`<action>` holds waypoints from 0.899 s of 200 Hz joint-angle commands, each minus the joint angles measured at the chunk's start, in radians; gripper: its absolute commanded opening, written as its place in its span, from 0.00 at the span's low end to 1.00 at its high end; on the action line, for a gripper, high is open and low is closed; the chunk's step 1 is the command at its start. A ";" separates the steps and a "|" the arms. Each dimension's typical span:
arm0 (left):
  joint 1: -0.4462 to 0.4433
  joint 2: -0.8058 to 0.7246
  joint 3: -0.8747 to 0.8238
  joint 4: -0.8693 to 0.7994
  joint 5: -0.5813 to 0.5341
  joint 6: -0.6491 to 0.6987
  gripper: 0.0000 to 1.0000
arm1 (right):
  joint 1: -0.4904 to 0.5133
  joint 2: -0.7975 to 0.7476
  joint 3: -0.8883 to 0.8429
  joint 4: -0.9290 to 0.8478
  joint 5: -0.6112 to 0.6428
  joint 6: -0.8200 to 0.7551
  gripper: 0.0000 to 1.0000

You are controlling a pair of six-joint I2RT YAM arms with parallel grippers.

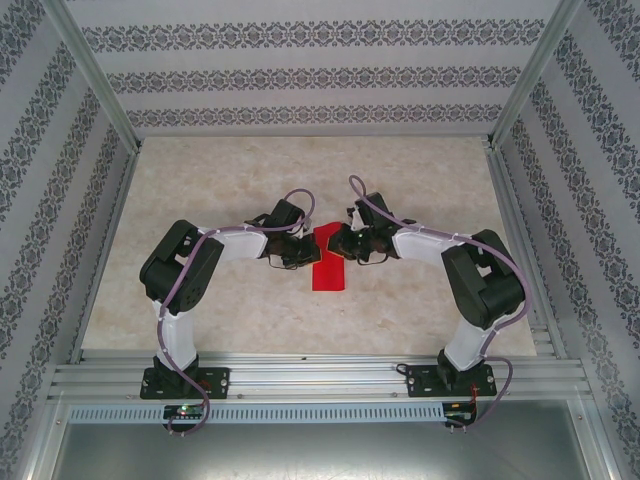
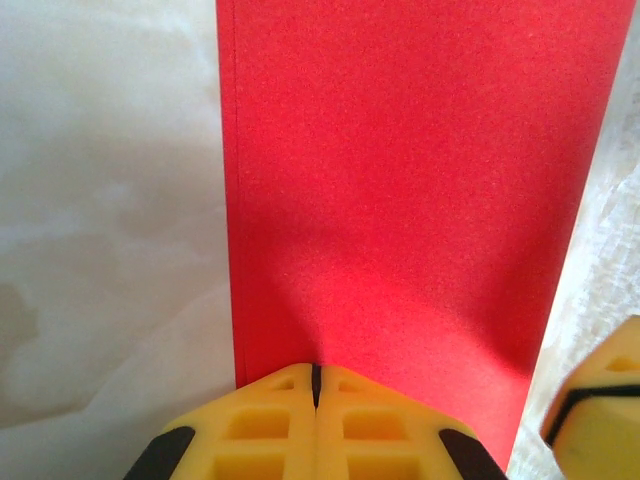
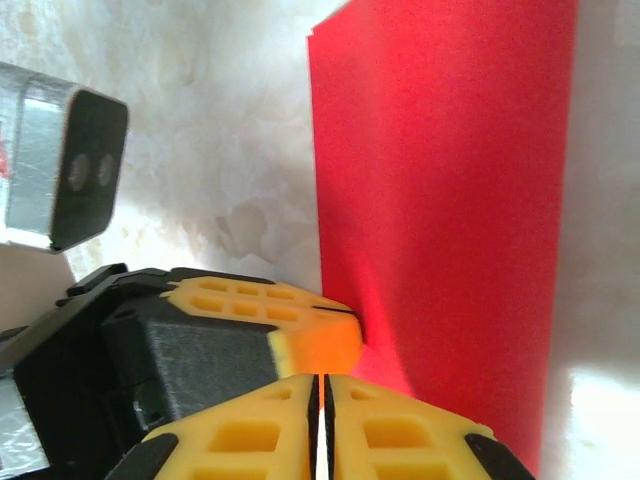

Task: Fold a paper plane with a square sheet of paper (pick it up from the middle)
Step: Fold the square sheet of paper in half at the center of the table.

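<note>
The square sheet of paper [image 1: 327, 268] is bright red and shows as a long folded strip on the marble table between the two arms. It runs up the left wrist view [image 2: 400, 180] and the right wrist view [image 3: 450, 200]. My left gripper [image 2: 315, 368] is shut with its yellow tips on the sheet, and a faint ridge runs out from the slit. It reaches in from the left in the top view [image 1: 303, 250]. My right gripper [image 3: 322, 378] is closed to a thin slit at the sheet's right side, close beside the left fingers [image 3: 300, 320]. No paper sits between its pads.
The pale marble table top [image 1: 220, 190] lies on all sides of the sheet. Patterned walls and aluminium posts [image 1: 95, 70] box the table in. The aluminium rail [image 1: 320, 378] carrying both arm bases runs along the near edge.
</note>
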 commanded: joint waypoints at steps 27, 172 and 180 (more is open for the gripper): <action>-0.020 0.032 -0.024 -0.048 -0.018 0.021 0.00 | -0.035 0.062 -0.052 0.053 -0.034 -0.040 0.13; -0.019 0.038 -0.026 -0.057 -0.017 0.023 0.00 | -0.054 -0.079 -0.140 0.123 -0.101 -0.093 0.14; -0.019 0.039 -0.027 -0.056 -0.017 0.024 0.00 | -0.052 -0.088 -0.148 0.124 -0.104 -0.093 0.14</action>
